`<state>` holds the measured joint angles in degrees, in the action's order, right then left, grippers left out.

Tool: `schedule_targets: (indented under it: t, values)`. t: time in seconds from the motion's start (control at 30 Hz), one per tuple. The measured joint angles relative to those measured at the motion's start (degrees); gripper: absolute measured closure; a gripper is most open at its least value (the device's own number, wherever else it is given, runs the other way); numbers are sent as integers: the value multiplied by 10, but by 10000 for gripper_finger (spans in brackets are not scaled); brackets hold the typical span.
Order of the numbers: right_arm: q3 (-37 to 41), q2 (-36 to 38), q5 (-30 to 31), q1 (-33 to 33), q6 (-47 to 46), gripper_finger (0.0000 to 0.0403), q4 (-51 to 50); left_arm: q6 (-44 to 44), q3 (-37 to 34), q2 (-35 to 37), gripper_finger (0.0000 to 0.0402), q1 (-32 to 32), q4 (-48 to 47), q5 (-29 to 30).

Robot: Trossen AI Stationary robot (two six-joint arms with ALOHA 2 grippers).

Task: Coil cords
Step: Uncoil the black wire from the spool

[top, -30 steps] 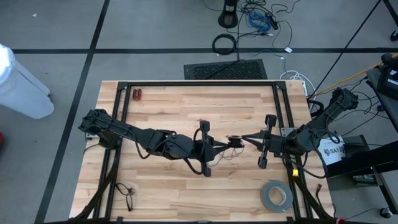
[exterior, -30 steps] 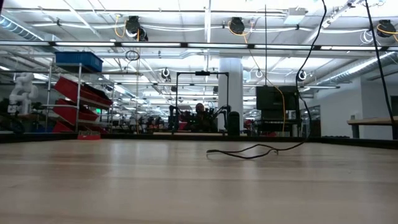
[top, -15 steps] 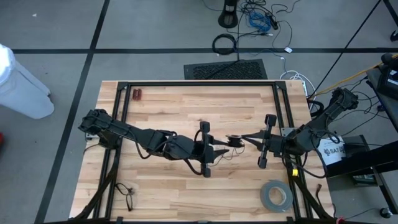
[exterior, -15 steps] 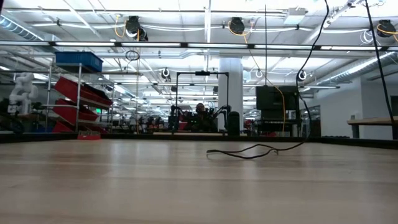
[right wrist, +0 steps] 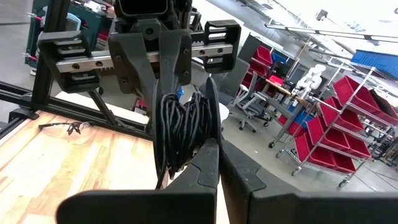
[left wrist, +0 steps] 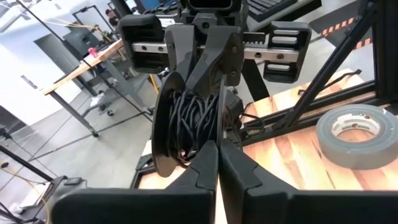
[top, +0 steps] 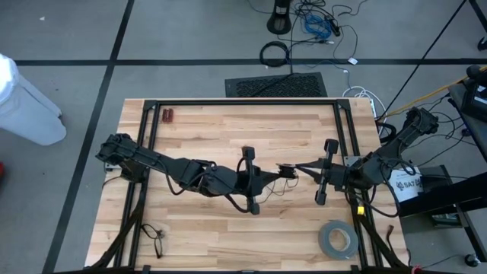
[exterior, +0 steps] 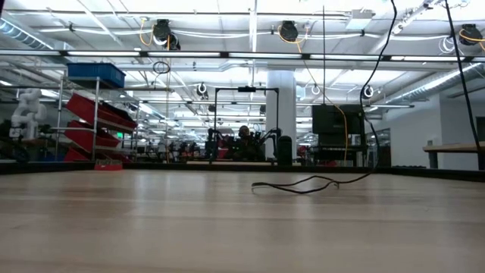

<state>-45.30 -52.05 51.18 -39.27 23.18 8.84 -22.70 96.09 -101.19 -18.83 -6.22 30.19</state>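
The cord is a small bundle of thin black strands, held in the air over the middle of the table between my two grippers. It shows in the left wrist view and the right wrist view. My left gripper comes at it from the table's left and my right gripper from the right. Both are shut on it. A short loose strand hangs from the bundle toward the table. My left gripper pinches the bundle's near edge between its two fingertips, level, from the table's left. The bundle stands upright, clear of the table. My right gripper pinches the bundle's opposite edge between its fingertips, level, from the table's right. Its fingers close on the rim of the spool, beside the coiled strands. How many strands it has, I cannot tell.
A grey tape roll lies near the front right corner. A pair of glasses lies at the front left, and a small red thing at the far left. A black frame runs around the table. A thin dark cable shows in the low view.
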Motion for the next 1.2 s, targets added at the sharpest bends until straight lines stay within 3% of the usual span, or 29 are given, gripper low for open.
schedule_targets:
  t: [0.17,0.47,0.7,0.97,1.1,1.2]
  values:
    - [0,1,30,-4,-23,393,-2,0,0,0,398,-3,-8,13]
    - [0,29,54,-26,-75,305,-14,1,0,2,400,-17,-49,66]
    - [26,11,-19,-27,-268,274,-123,53,0,32,401,-37,-102,95]
    - [93,-54,-46,10,-277,273,23,59,0,46,401,-67,-113,95]
    - [95,-98,-103,29,-286,273,32,60,0,46,401,-75,-110,95]
    - [95,-126,-112,33,-297,273,35,77,0,46,401,-76,-107,102]
